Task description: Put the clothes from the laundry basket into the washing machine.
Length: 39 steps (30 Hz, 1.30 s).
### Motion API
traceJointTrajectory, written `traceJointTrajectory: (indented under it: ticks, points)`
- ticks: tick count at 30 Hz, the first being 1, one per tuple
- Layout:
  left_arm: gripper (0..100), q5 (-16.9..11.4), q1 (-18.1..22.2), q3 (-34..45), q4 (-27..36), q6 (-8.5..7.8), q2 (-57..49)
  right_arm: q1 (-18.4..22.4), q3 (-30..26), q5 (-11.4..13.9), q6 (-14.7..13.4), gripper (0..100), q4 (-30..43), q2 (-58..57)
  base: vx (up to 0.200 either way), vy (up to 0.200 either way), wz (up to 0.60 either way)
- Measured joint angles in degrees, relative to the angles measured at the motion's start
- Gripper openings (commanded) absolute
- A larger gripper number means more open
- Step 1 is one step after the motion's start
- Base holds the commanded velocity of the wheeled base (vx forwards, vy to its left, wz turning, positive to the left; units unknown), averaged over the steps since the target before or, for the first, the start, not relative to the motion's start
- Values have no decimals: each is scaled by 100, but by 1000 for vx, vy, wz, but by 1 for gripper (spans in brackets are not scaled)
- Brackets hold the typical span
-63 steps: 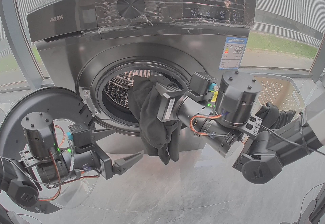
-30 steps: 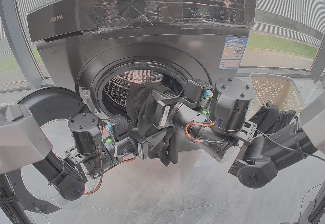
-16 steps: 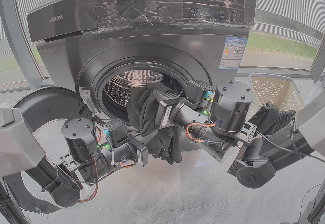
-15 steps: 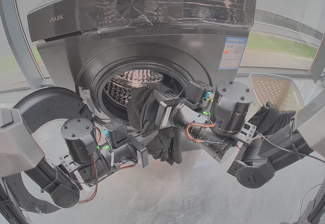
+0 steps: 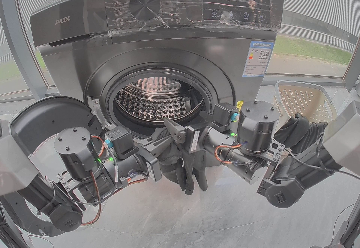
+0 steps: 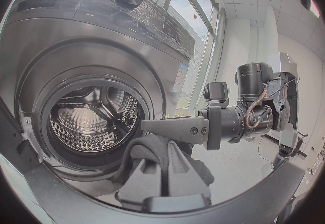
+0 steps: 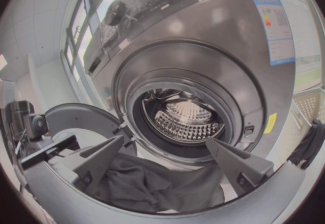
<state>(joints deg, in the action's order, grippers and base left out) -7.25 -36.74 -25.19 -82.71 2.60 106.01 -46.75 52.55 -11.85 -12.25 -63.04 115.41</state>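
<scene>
While L gripper (image 6: 165, 163) is clamped tight on black garment (image 5: 189, 172), R gripper (image 7: 164, 141) fingers spread wide, gripping nothing; cloth hangs before washing machine (image 5: 75, 61), below drum mouth.

Washing machine (image 5: 157, 53), front-loading; door (image 5: 48, 117) stood open at left. Black garment (image 5: 189, 172) hung beneath the opening, apparently pinched in the left gripper (image 5: 165, 143), right gripper (image 5: 177, 140) just beside. Laundry basket (image 5: 313, 97) at right; dark clothes (image 5: 300, 130) draped over its rim.

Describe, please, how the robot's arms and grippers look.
The left arm and right arm are mostly black with cylindrical housings, orange wrist cables and green lights. The left gripper and right gripper have two dark grey tapered fingers each.
</scene>
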Motion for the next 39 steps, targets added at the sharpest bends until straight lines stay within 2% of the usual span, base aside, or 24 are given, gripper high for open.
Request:
traceJointTrajectory:
  ticks: [9, 16, 21, 35, 39]
  points:
    - [0, 143, 105, -111, -17, 66, -107, 519, -549, -51, 273, 100, 22, -41, 0, 0, 0]
    - [0, 307, 168, -268, -17, 180, -138, 729, -1011, -38, 539, 100, -62, -30, 0, 0, 0]
    - [0, 413, 188, -345, -24, 205, -152, 745, -1347, -7, 585, 100, -76, 6, 0, 0, 0]
    - [0, 425, 194, -466, -33, 207, -163, 642, -1541, 74, 701, 100, -416, 249, 0, 0, 0]
    - [0, 425, 194, -521, -33, 211, -163, 560, -1587, 233, 708, 100, -523, 304, 0, 0, 0]
